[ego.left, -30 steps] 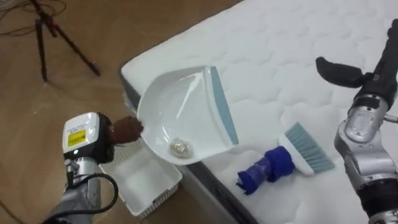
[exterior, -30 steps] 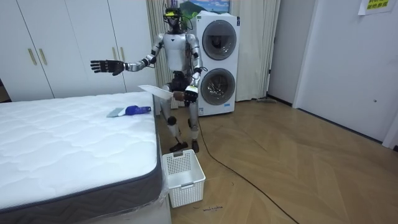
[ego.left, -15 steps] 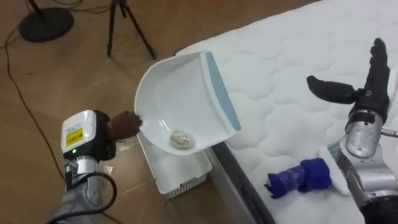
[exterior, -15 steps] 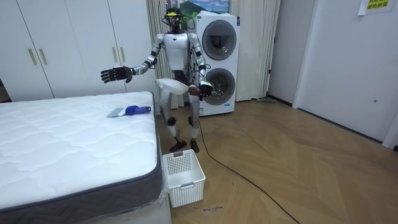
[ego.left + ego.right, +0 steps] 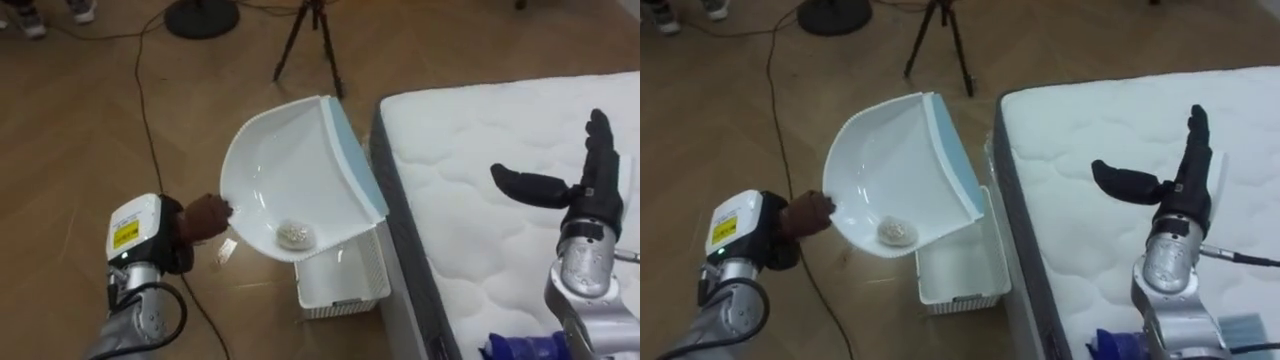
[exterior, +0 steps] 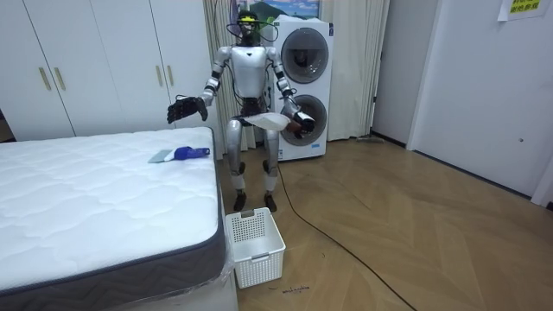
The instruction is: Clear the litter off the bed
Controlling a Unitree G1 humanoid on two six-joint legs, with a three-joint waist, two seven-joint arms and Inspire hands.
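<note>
Beside the bed's corner, above the wooden floor, a small crumpled pale wad (image 5: 294, 235) lay in a white plastic dustpan with a blue lip (image 5: 285, 175). The dustpan was held over a white slatted plastic basket (image 5: 345, 285) that stood just beside the edge of the white quilted mattress (image 5: 470, 130). If the dustpan tipped off-centre, the wad would likely roll past the basket onto the floor. The left hand (image 5: 172, 238) had its fingers curled round the dustpan's brown handle. The right hand (image 5: 585, 200) hovered over the mattress, fingers straight, thumb spread wide.
</note>
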